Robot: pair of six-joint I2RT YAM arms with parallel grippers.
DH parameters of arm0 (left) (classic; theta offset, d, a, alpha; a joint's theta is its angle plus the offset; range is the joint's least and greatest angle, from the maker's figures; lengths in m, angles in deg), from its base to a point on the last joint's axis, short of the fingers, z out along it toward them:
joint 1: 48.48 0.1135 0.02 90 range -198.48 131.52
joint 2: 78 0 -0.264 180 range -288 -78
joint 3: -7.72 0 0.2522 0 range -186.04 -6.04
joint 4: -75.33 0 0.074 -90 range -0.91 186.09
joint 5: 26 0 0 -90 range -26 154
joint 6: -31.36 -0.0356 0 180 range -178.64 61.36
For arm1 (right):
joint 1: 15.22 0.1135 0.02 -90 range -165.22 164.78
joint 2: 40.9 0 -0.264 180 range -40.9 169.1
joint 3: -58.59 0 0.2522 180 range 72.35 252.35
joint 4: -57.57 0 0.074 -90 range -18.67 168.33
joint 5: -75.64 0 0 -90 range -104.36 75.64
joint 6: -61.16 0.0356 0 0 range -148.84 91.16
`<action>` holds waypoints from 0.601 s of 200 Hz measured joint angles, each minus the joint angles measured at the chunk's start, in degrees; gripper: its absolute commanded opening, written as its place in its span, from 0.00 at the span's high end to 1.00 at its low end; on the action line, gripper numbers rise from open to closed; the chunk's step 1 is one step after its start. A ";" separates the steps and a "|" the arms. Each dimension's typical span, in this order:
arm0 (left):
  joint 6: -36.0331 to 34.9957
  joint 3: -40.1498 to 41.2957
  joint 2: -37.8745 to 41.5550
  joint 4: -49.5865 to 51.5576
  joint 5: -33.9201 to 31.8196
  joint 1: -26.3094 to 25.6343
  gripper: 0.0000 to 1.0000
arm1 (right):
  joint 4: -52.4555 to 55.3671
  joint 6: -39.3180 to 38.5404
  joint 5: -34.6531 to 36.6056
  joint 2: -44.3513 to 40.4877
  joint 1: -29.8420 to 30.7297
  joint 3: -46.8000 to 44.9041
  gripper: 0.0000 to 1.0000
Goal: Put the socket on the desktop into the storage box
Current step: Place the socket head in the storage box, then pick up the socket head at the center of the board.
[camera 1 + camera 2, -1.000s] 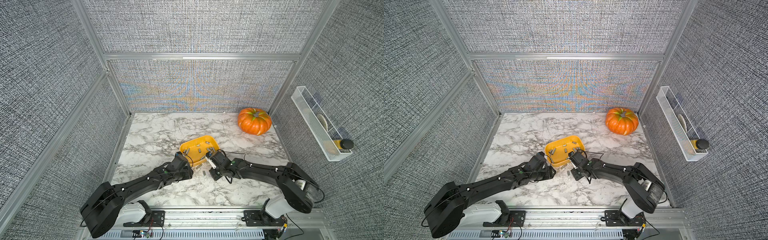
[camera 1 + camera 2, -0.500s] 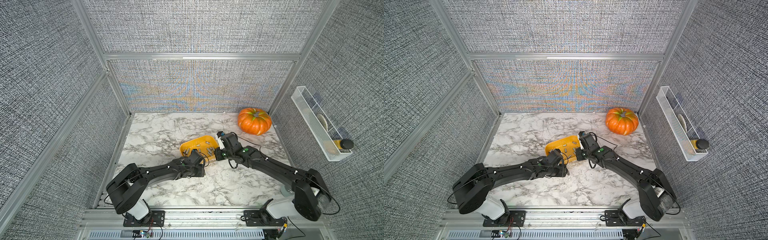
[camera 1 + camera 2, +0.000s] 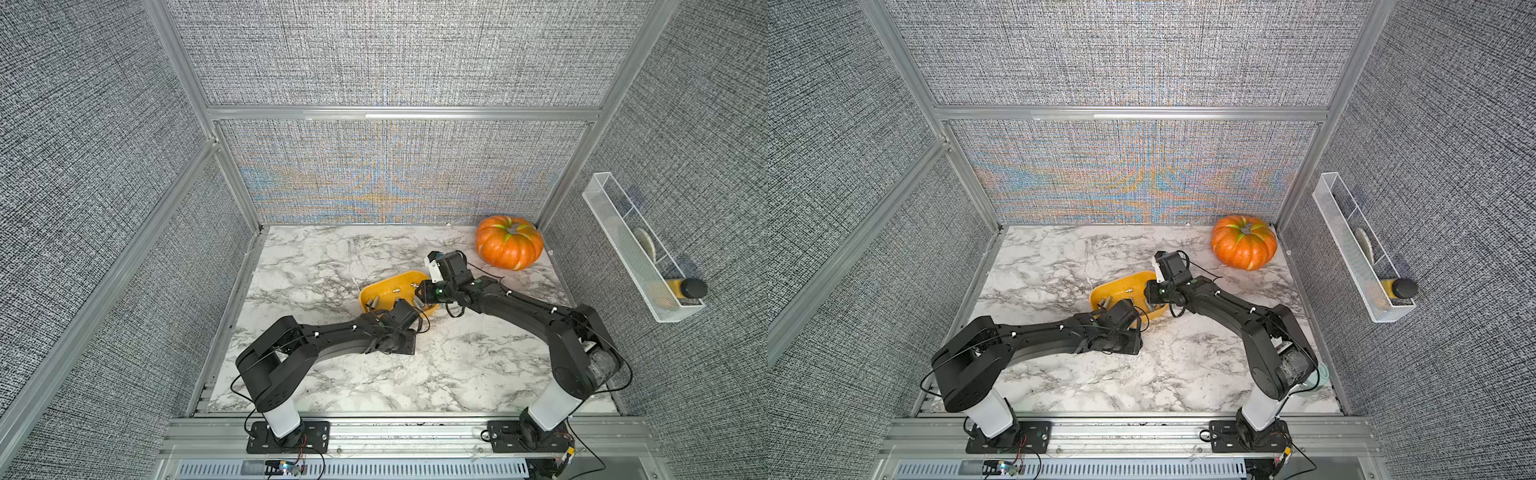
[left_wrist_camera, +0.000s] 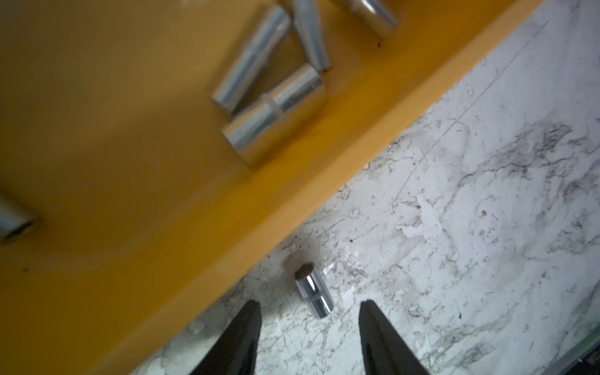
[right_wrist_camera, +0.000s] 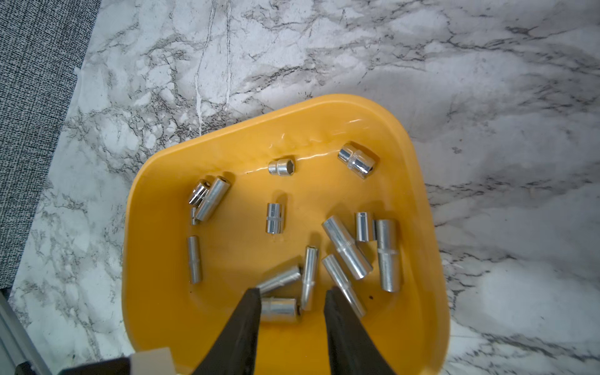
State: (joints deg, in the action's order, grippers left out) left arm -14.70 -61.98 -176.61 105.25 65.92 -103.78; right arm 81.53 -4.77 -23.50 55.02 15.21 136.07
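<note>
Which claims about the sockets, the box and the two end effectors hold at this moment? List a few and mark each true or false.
1. A loose socket lies on the desktop just outside the storage box. True.
2. The left end effector is shut on it. False: its jaws stand open and the socket lies free by the tips.
3. The storage box is empty. False: many sockets lie in it.
4. The right end effector is over the box with jaws apart. True.
5. The pumpkin sits in the box. False: it stands apart on the desktop.
</note>
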 measured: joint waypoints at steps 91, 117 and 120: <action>-1.11 -5.22 -6.03 3.48 -0.24 -0.48 0.70 | 0.04 4.24 5.70 -16.79 -1.46 -12.02 0.59; -1.66 -5.66 -6.38 3.74 -0.35 -0.96 0.74 | 1.29 5.38 7.65 -21.86 -1.46 -16.26 0.59; -1.66 -5.66 -6.38 3.76 -0.31 -1.03 0.75 | 1.49 5.42 7.80 -22.32 -1.46 -16.65 0.59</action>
State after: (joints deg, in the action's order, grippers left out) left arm -16.36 -67.64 -182.99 109.01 65.61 -104.81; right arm 83.02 0.65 -15.70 32.70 13.75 119.42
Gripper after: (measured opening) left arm 0.269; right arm 0.414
